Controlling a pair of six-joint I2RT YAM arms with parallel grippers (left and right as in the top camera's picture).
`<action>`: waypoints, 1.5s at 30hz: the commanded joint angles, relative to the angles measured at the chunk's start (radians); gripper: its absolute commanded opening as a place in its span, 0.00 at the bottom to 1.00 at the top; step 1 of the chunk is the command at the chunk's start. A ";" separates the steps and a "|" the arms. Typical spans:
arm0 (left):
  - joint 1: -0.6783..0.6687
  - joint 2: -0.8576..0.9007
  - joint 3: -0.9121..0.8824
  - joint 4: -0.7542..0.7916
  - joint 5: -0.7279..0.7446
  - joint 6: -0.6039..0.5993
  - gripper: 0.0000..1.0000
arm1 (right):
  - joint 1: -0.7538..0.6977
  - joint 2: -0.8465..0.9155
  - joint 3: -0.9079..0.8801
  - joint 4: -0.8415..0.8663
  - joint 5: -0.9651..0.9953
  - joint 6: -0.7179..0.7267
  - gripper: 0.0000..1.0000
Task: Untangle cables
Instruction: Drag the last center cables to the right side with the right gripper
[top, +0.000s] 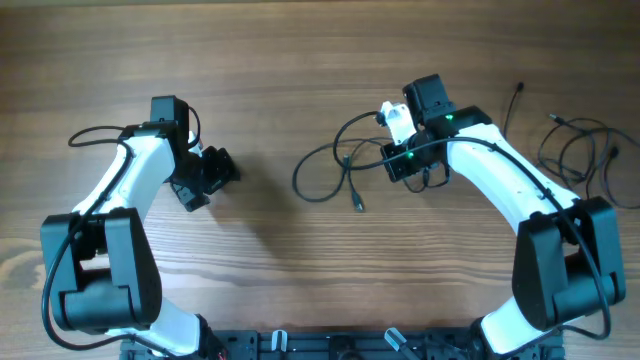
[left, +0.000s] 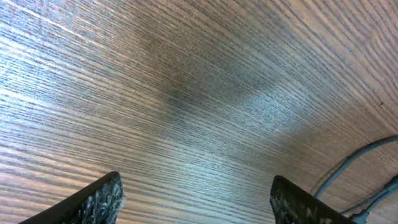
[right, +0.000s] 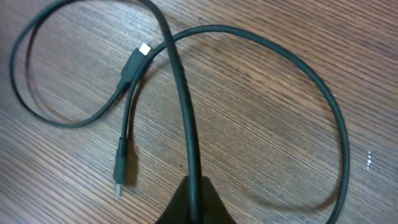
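Note:
One thin dark cable (top: 320, 172) lies in loose loops at the table's centre, with a plug end (top: 358, 205) near the front. My right gripper (top: 398, 160) is shut on this cable. In the right wrist view the cable (right: 186, 106) runs up from between the closed fingertips (right: 196, 202), loops round, and two plug ends (right: 134, 62) (right: 119, 169) lie on the wood. More thin cables (top: 580, 150) lie tangled at the far right. My left gripper (top: 212, 180) is open and empty over bare wood, left of the loop; its fingers (left: 199, 199) are wide apart.
A stretch of cable (left: 354, 168) shows at the lower right of the left wrist view. A loose cable end (top: 518, 92) lies near the back right. The table is wood grain (top: 300, 60). Thicker black wires run along both arms.

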 joint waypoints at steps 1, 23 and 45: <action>0.002 0.013 -0.006 -0.005 -0.006 0.023 0.78 | -0.027 -0.032 0.110 -0.020 0.018 0.097 0.04; 0.002 0.013 -0.006 -0.012 -0.005 0.023 0.79 | -0.663 -0.255 0.534 -0.045 0.217 0.294 0.04; 0.002 0.013 -0.006 0.003 0.017 0.024 0.81 | -0.788 -0.071 0.516 -0.298 0.195 0.291 1.00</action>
